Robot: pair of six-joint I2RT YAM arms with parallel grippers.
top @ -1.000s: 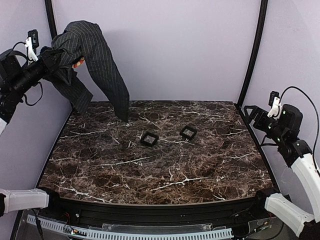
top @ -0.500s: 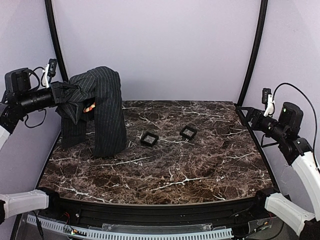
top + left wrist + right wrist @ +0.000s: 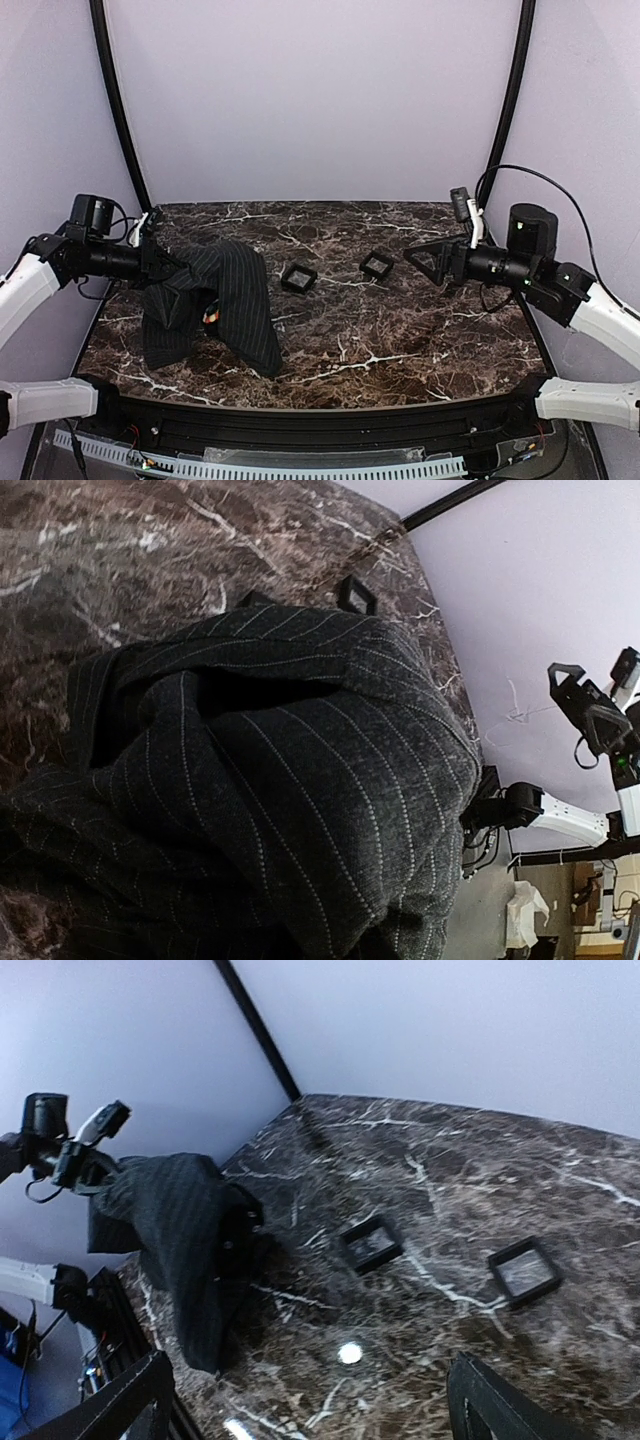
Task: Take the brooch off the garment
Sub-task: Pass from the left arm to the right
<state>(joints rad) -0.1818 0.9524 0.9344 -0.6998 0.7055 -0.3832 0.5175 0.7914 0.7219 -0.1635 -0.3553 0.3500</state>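
Note:
The garment (image 3: pixel 235 300), black with pale pinstripes, lies bunched on the left of the marble table. My left gripper (image 3: pixel 160 271) is at its upper left edge and is shut on the cloth. A bit of the orange brooch (image 3: pixel 210 316) shows in a fold near the garment's middle. In the left wrist view the garment (image 3: pixel 260 780) fills much of the frame and hides my fingers and the brooch. My right gripper (image 3: pixel 424 256) is open and empty, above the right of the table. The right wrist view shows the garment (image 3: pixel 180 1225) far left of my open right gripper (image 3: pixel 308 1380).
Two small black square boxes (image 3: pixel 298 277) (image 3: pixel 376 265) lie near the table's middle, and both also show in the right wrist view (image 3: pixel 372 1243) (image 3: pixel 523 1268). Lilac walls with black corner posts (image 3: pixel 505 110) close the back and sides.
My left arm has come down and forward, lowering the hanging garment from near the back left wall onto the table. My right gripper has swung left and lower, over the table's right side.

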